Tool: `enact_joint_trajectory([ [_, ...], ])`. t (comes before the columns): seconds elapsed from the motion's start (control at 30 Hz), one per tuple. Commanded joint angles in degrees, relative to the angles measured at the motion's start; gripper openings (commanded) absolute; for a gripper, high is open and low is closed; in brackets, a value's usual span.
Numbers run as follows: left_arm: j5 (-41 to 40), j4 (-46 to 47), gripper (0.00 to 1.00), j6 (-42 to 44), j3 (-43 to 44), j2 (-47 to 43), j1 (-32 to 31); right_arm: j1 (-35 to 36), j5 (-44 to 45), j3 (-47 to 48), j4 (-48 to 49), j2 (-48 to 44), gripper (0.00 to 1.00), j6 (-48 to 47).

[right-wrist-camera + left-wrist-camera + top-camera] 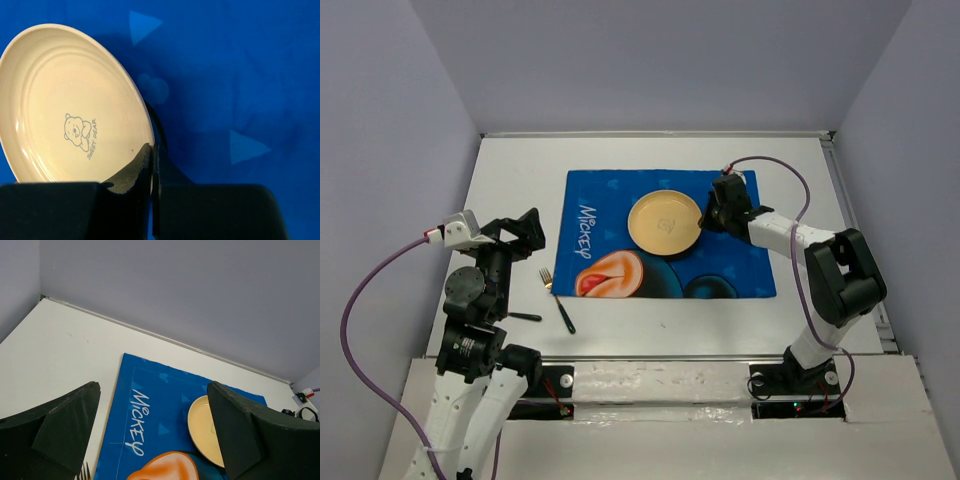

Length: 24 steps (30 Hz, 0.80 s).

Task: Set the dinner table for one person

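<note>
The bench [510, 180] lies beneath both end effectors. It is rigid, heavy and fixed, so it is nothing to grasp. One blue Mickey placemat [740, 262] is spread on it, soft and likely to rumple. One cream plate [75, 100] looks stiff, glossy and probably slippery, so it is best pinched at the rim — the right end effector [152, 152] is clenched there. The left end effector [528, 230] is released, its jaws gaping; one fork [558, 302] lies on the bench just behind it — toward its base.
</note>
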Motion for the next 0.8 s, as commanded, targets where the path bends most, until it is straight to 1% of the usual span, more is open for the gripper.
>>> enact_joint_trajectory([
  [0.0, 0.50, 2.52, 0.99, 0.11, -0.53, -0.62, -0.25, -0.21, 0.53, 0.33, 1.75, -0.48, 0.00, 0.95],
  [0.07, 0.59, 2.52, 0.99, 0.11, -0.53, -0.53, -0.16, -0.21, 0.18, 0.50, 1.22, 0.05, 0.00, 1.13],
  [0.2, 0.59, 2.52, 0.99, 0.11, -0.44, -0.62, -0.25, -0.21, -0.09, 0.94, -0.45, 0.84, 0.08, 1.22],
  [0.23, 0.59, 2.61, 0.99, -0.06, -0.44, -0.53, -0.16, -0.21, -0.09, 0.86, -0.89, 0.92, 0.13, 1.39],
  [0.37, 0.50, 2.61, 0.99, 0.02, -0.44, -0.62, -0.25, -0.21, 0.35, 0.42, -1.15, 1.28, 0.28, 1.48],
  [0.4, 0.50, 2.61, 0.99, 0.02, -0.44, -0.62, -0.25, -0.21, 0.26, 0.50, -1.42, 1.28, 0.29, 1.31],
  [0.43, 0.50, 2.61, 0.99, 0.02, -0.44, -0.53, -0.25, -0.21, 0.17, 0.77, -1.59, 1.19, 0.36, 0.78],
  [0.57, 0.85, 2.61, 0.99, -0.06, -0.44, -0.53, -0.25, -0.21, -1.84, 1.73, -2.91, -0.04, 0.37, -0.10],
  [0.63, 1.12, 2.70, 0.99, -0.07, -0.44, -0.71, -0.25, -0.21, -1.24, 1.47, -3.44, -1.62, 0.38, -0.36],
  [0.67, 1.12, 2.70, 0.99, -0.15, -0.44, -0.80, -0.25, -0.21, -0.80, 1.30, -3.79, -3.71, 0.40, -0.89],
  [0.7, 1.20, 2.70, 0.99, -0.15, -0.44, -0.88, -0.16, -0.21, -0.18, 0.95, -4.49, -5.13, 0.46, -1.24],
  [0.73, 1.21, 2.70, 0.99, -0.15, -0.53, -1.06, -0.25, -0.21, 1.21, 0.60, -5.19, -6.62, 0.46, -1.59],
  [0.77, 1.21, 2.61, 0.99, -0.07, -0.53, -1.15, -0.25, -0.21, 2.27, 0.16, -5.81, -10.11, 0.46, -2.20],
])
